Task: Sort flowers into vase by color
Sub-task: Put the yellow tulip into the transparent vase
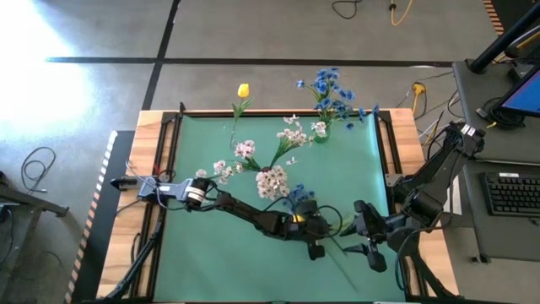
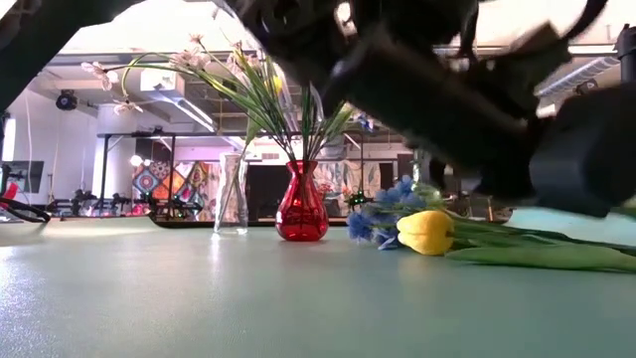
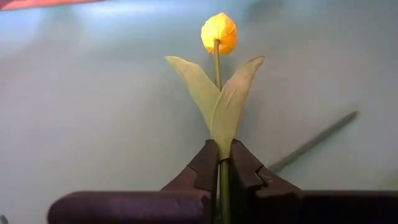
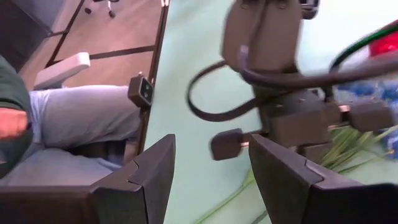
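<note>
My left gripper (image 3: 219, 163) is pinched fully shut on the green stem of a yellow tulip (image 3: 218, 33), gripping just below the point where its two pale leaves fork apart. Straight ahead of my fingertips (image 3: 205, 163) the stem runs out to the closed yellow bloom, which lies on the green mat (image 3: 93, 93). Just off to one side of my fingers a second bare stem (image 3: 314, 142) slants away across the mat.

My right gripper (image 4: 211, 165) hangs close beside the left one at the near right part of the table, its two dark fingers standing apart with nothing between them. Past them I see the left arm's wrist and cable, and beyond the table edge a seated person's (image 4: 68, 118) lap.

Next to the held tulip lies a small cluster of blue flowers (image 2: 383, 211). Farther out, the red vase (image 2: 301, 207) holds pinkish-white blossom sprays (image 1: 270, 165), and beside it stands a clear vase (image 2: 231, 194). Toward the far edge another yellow tulip (image 1: 243, 90) stands upright, with a bunch of blue flowers (image 1: 331, 91) also upright to its right.
</note>
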Available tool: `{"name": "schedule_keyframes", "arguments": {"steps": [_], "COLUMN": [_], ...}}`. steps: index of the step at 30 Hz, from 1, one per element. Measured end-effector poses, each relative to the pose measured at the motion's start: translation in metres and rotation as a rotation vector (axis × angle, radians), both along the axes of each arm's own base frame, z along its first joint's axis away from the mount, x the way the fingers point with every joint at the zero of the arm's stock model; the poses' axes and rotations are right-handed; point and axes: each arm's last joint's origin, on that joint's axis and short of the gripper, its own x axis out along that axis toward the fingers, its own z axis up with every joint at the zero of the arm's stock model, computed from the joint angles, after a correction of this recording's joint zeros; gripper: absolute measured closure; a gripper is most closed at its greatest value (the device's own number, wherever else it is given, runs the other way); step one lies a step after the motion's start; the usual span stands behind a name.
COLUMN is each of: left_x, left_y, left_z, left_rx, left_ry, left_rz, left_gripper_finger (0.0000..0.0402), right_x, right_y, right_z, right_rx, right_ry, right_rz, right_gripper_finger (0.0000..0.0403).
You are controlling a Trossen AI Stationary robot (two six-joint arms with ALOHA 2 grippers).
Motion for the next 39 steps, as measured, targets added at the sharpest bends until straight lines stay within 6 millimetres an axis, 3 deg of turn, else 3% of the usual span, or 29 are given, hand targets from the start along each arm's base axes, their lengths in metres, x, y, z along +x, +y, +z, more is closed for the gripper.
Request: {"name": "schedule_keyframes", "arguments": {"steps": [10, 17, 25, 29, 35, 39], "left_x": [-0.016, -0.046, -0.117, -0.154, -0.204, -0.234], "left_y": [-0.013, -0.026, -0.052, -0.054, -0.043, -0.036], "left_z": [0.038, 0.072, 0.130, 0.152, 0.168, 0.158], "left_rx": [0.041, 0.059, 0.094, 0.127, 0.040, -0.019], "left_ry": [0.069, 0.066, -0.063, -0.150, -0.447, -0.642], "left_rz": [-0.044, -0.100, -0.248, -0.211, -0.229, -0.241], "left_gripper_finger": [0.0401, 0.0401, 0.0402, 0.0401, 0.0401, 0.0401], "right_x": [0.000, -0.003, -0.008, -0.005, 0.007, 0.018], "right_y": [0.002, -0.002, -0.009, -0.009, 0.001, 0.011], "right_z": [0.004, 0.010, 0.026, 0.028, 0.025, 0.022], "right_rx": [-0.023, -0.033, -0.061, -0.155, -0.225, -0.256], "right_ry": [-0.056, -0.087, -0.204, -0.273, -0.350, -0.410], "right_rz": [0.013, 0.038, 0.068, 0.015, 0.027, 0.042], "right_gripper_finger": [0.0206, 0.0207, 0.0207, 0.0207, 0.0207, 0.0207]}}
